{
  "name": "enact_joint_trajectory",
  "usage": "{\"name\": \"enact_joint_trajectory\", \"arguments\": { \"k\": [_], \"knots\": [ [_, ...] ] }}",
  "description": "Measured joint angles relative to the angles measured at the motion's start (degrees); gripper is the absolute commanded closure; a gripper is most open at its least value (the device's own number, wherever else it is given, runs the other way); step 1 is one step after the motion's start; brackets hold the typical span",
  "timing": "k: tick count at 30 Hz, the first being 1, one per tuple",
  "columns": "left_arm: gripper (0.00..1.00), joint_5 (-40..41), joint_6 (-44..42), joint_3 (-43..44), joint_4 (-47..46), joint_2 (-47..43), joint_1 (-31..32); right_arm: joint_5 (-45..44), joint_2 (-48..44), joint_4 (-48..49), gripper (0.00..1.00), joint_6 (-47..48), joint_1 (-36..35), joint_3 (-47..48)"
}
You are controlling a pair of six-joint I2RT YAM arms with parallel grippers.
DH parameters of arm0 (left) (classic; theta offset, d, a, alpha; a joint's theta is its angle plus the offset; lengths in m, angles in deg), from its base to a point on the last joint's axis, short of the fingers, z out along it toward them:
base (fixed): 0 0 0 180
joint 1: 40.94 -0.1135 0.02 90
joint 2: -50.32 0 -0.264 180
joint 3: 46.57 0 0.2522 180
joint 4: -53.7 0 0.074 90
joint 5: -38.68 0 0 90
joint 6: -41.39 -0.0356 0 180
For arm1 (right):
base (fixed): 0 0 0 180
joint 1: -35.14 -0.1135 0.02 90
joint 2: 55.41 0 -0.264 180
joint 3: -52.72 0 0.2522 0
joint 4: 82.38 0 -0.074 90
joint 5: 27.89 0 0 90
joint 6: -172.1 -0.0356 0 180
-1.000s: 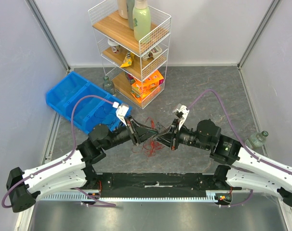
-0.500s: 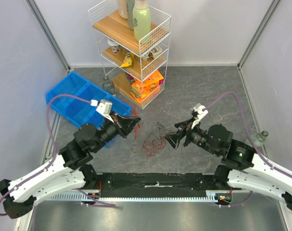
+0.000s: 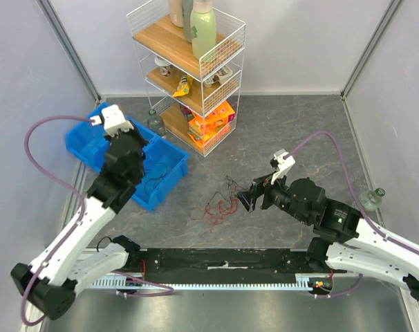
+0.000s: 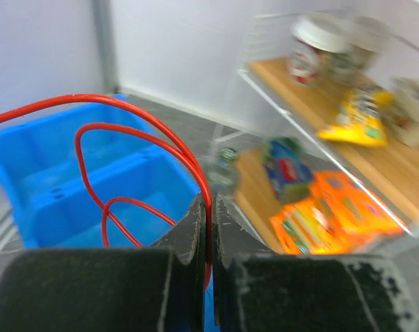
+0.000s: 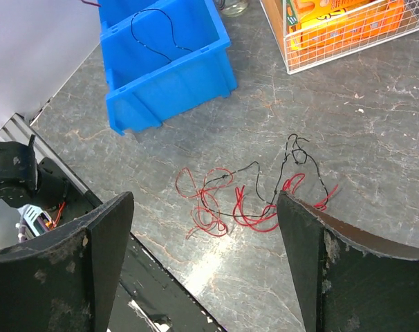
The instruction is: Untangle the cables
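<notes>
I've swung my left claw [image 4: 206, 207], clamping a seemingly freed red wire [image 4: 147, 131], over the blue bin [image 4: 50, 180]; my right claw [image 5: 204, 200] gapes apart.

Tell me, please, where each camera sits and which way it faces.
Top external: above and behind the arms, looking down on the table; both show.
Left wrist: over the blue bin, facing the shelf; the left gripper, shut on a red wire.
Right wrist: looks down at the tangle; open right gripper frames it.
Shared: all three show the bin.
</notes>
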Motion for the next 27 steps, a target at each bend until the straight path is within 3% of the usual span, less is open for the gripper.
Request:
{"name": "enact_joint_trajectory", "arguments": {
  "k": [6,12,23,27],
  "knots": [
    [0.98,-0.26,9.27,4.98,3.02,11.28,-14.38,-0.04,-2.40,-0.59,0.09,-0.85,0.00,-0.33],
    [0.98,-3.15,30.99,5.64,9.29,15.23,-25.86,-0.35,-5.22,-1.42,0.09,-1.95,0.00,-1.14],
    [0.98,-12.37,58.90,7.08,22.62,27.02,-32.83,-0.26,-3.74,-2.34,0.09,-2.60,0.00,-1.14],
    [0.98,-16.52,64.41,9.44,26.56,31.63,-34.03,-0.20,-3.21,-2.49,0.09,-2.73,-0.02,-1.27]
  ]
}}
